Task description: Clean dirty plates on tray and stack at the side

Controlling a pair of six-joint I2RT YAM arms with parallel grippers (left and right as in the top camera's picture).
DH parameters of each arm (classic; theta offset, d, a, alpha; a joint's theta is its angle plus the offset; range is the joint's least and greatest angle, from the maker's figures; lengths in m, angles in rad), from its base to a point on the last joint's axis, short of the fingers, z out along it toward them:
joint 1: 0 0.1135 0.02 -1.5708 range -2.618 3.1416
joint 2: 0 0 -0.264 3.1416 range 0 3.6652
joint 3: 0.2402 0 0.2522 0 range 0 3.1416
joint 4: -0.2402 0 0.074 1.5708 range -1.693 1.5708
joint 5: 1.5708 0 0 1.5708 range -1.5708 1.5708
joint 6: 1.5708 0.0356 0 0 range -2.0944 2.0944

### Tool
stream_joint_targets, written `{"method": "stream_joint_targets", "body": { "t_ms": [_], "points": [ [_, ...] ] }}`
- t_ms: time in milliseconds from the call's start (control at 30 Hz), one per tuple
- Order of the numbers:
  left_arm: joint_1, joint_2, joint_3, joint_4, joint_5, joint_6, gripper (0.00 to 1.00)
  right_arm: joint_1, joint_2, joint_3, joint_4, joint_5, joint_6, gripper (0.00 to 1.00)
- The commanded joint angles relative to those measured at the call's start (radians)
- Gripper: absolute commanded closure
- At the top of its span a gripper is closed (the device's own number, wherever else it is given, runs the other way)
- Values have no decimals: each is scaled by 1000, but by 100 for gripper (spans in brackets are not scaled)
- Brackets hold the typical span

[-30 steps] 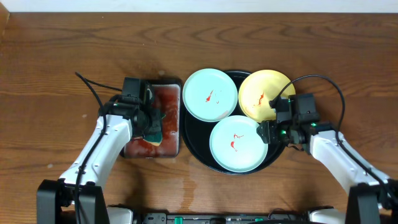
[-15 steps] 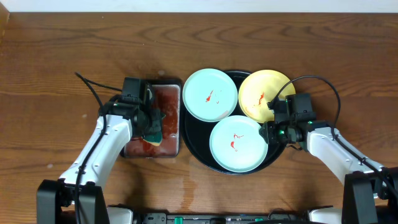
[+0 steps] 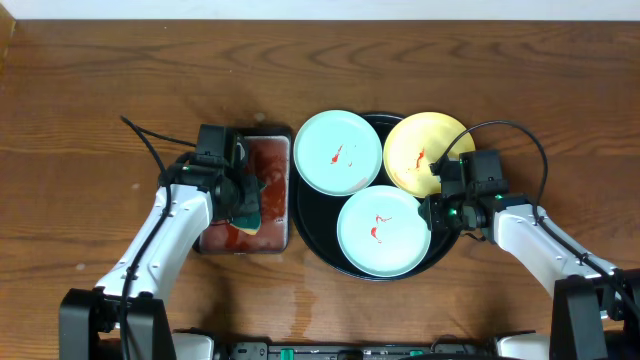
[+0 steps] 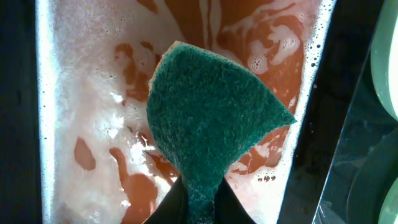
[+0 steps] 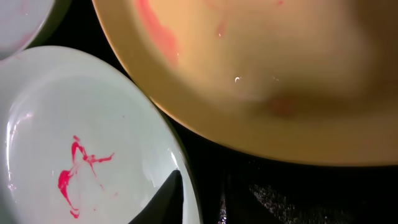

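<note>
Three sauce-smeared plates lie on the black tray (image 3: 312, 225): a pale aqua plate (image 3: 338, 152) at the back left, a yellow plate (image 3: 425, 150) at the back right, and a front aqua plate (image 3: 382, 230). My right gripper (image 3: 428, 212) is at the front aqua plate's right rim. In the right wrist view one finger lies over that rim (image 5: 196, 190), with the plate (image 5: 74, 124), the yellow plate (image 5: 280, 74) and the tray (image 5: 280, 186) around it. The other finger is lost against the black. My left gripper (image 3: 243, 200) is shut on a green sponge (image 4: 211, 118).
A small rectangular sponge tray (image 3: 268, 160) with red-stained soapy water stands left of the black tray, under the sponge; it also shows in the left wrist view (image 4: 81, 93). The rest is a brown wooden table (image 3: 100, 100).
The right gripper has moved slightly down, onto the front aqua plate's rim, then held still. The left arm and sponge have not moved.
</note>
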Motion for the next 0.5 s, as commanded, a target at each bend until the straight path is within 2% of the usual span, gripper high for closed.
{"method": "stream_joint_targets", "body": {
  "t_ms": [0, 167, 467],
  "points": [
    [1, -10, -10, 0, -1, -5, 92, 5, 3, -8, -1, 2, -2, 85],
    [2, -10, -9, 11, -1, -5, 92, 5, 3, -11, -2, 2, -2, 89],
    [1, -11, -7, 34, -1, -6, 92, 5, 3, -13, -28, -2, -2, 82]
  ]
}}
